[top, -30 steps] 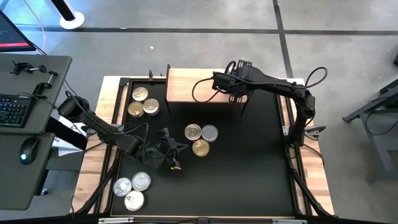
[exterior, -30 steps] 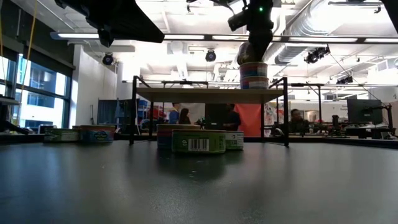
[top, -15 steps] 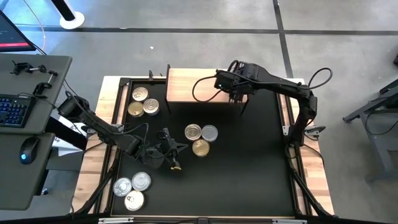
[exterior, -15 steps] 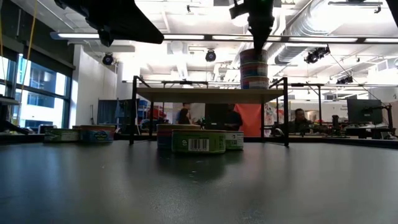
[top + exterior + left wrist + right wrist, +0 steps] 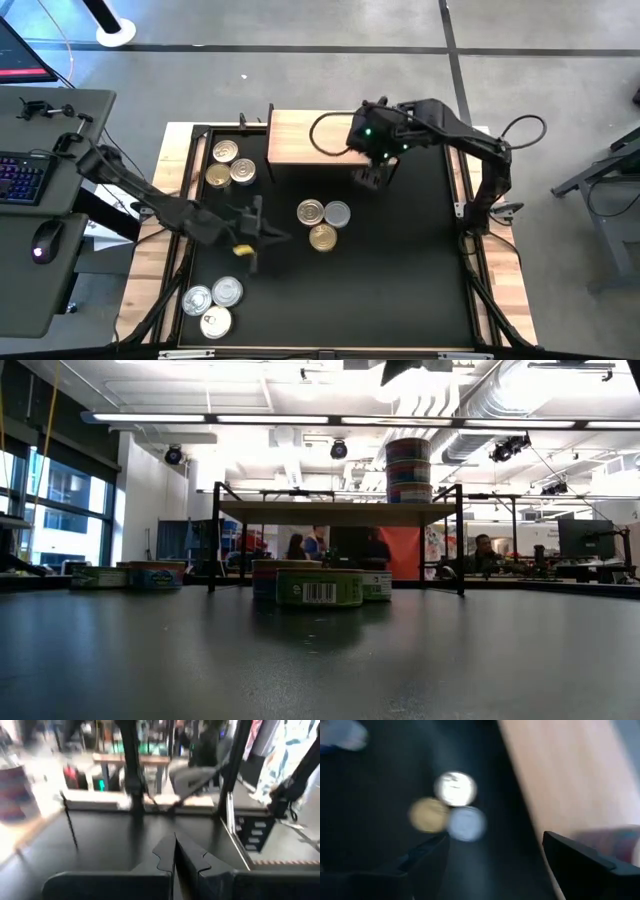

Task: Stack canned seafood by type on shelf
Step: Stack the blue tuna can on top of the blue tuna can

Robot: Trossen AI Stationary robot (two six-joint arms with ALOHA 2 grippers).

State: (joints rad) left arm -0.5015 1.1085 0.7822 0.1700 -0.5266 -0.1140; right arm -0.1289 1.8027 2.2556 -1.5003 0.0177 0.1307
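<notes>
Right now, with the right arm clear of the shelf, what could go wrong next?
1. The stack of round metal tins stands near the right end of the pale wood shelf; a bump from the right hand could topple it.
2. The three tins in the table's middle sit close together, so grasping one may shove its neighbours.
3. The left hand is shut and must open before picking.

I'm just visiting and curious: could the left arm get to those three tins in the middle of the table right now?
Probably yes. The left gripper, shut and empty, sits beside the three middle tins, with bare tabletop between them.
</notes>
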